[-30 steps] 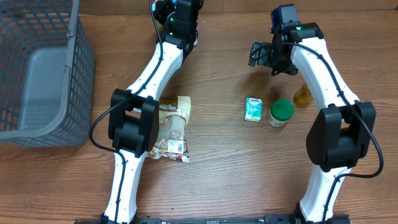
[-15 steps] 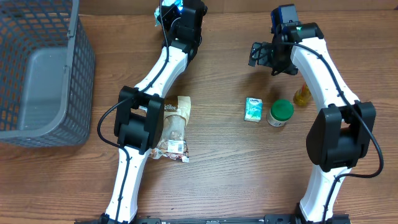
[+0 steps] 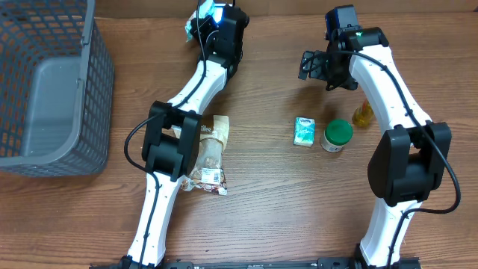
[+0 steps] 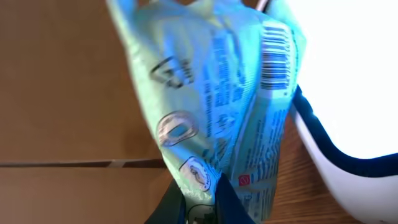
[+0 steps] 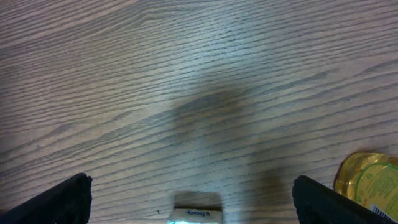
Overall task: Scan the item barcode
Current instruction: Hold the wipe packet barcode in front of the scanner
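My left gripper (image 4: 200,198) pinches the packet (image 4: 205,93) by one thin edge; it may sag, twisting the barcode (image 4: 273,59) away. My right gripper (image 5: 193,196) hangs wide open.

Carton (image 3: 304,131) just left of jar (image 3: 337,136); basket (image 3: 101,93) far left

The pale green packet (image 4: 211,106) fills the centre of the left wrist view, crumpled and upright, its lower end pinched in the left gripper (image 4: 200,198). A black barcode (image 4: 277,56) runs along its upper right edge. Overhead, it sits at the top edge, left of centre.
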`<state>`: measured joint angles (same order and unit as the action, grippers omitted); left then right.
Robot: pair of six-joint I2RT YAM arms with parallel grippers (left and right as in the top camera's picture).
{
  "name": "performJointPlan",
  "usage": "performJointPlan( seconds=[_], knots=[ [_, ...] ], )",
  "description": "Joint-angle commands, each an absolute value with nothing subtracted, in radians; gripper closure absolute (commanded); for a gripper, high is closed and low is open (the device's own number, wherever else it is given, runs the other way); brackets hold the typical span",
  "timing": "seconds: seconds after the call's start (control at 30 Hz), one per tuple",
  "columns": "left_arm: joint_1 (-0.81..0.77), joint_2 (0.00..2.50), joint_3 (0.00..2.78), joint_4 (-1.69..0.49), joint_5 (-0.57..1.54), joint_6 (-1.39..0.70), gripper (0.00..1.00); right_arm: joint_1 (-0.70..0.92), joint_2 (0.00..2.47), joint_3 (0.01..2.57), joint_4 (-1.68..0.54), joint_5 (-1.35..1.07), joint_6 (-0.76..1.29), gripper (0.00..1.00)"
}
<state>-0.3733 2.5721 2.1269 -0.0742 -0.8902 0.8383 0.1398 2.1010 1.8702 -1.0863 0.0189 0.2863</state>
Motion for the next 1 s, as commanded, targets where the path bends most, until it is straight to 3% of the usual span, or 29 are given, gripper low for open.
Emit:
performJointPlan(
  seconds=[0.0,0.57,0.67,0.8,0.97],
  knots=[
    [-0.392,2.594,2.146,-0.077,-0.909,0.849,0.93,0.142,2.074,1.885,-1.082,0.033,0.279,0.00],
    [-0.424,2.446,2.146,-0.196,-0.878,0.659,0.96,0.142,2.074,1.885,-1.082,0.033,0.279,0.00],
    [-0.424,2.366,2.146,-0.321,-0.862,0.550,0.96,0.142,2.074,1.885,-1.082,0.033,0.279,0.00],
    [-0.437,2.268,2.146,-0.580,-0.834,0.235,0.96,0.142,2.074,1.885,-1.082,0.033,0.279,0.00],
    [-0.439,2.180,2.146,-0.935,-0.507,-0.080,0.96,0.142,2.074,1.885,-1.082,0.033,0.279,0.00]
  ],
)
